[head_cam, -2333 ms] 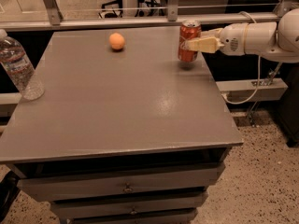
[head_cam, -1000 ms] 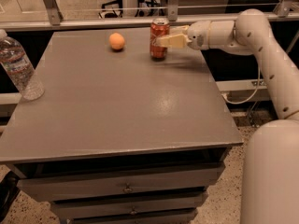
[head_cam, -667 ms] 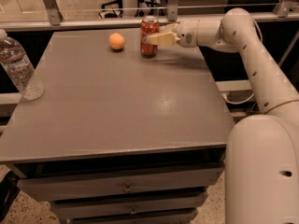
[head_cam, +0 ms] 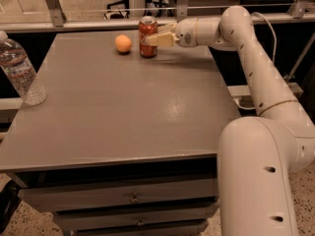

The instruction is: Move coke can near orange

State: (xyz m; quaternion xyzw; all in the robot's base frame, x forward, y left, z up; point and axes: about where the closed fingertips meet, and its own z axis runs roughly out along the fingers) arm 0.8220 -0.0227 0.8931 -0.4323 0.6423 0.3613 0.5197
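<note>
The red coke can (head_cam: 147, 37) stands upright on the grey table (head_cam: 123, 102) near its far edge. The orange (head_cam: 123, 43) sits just left of the can with a small gap between them. My gripper (head_cam: 153, 38) reaches in from the right on a long white arm and is shut on the can, its cream fingers (head_cam: 159, 39) pressed against the can's side.
A clear plastic water bottle (head_cam: 19, 70) stands at the table's left edge. The arm's white elbow and base (head_cam: 261, 171) fill the lower right. Drawers (head_cam: 133, 198) lie under the table front. A metal rail (head_cam: 98, 18) runs behind the table.
The gripper has carried the can leftward along the far edge, from the table's right side to just beside the orange. The orange and the bottle have not moved.
</note>
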